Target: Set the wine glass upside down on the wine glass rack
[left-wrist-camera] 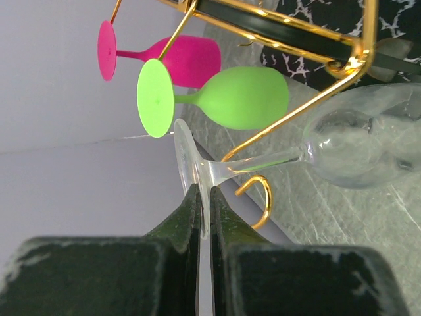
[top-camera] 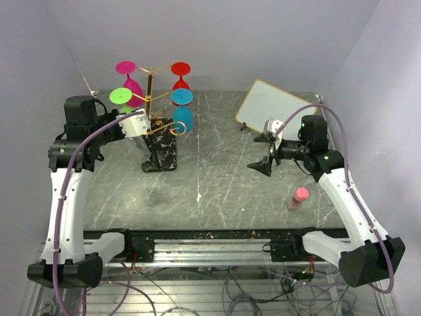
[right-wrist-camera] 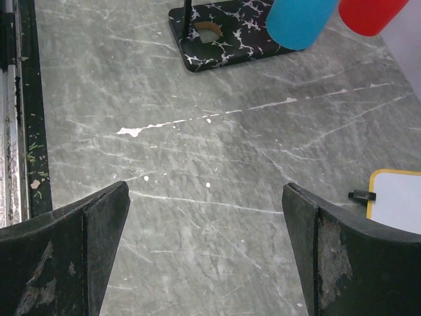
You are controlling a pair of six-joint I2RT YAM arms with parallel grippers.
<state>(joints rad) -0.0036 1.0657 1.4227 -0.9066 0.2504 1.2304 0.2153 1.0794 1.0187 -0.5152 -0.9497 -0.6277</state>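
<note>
Both my left fingers (left-wrist-camera: 194, 204) clench the clear wine glass (left-wrist-camera: 329, 141) by its foot, stem at a near-left arm of the wine glass rack (top-camera: 150, 85); right fingers (right-wrist-camera: 342, 250) released. Thin pinch: foot could slip, glass drops.

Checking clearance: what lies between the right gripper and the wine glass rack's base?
Only bare grey tabletop between right gripper and rack base, seen in top and right wrist views.
</note>
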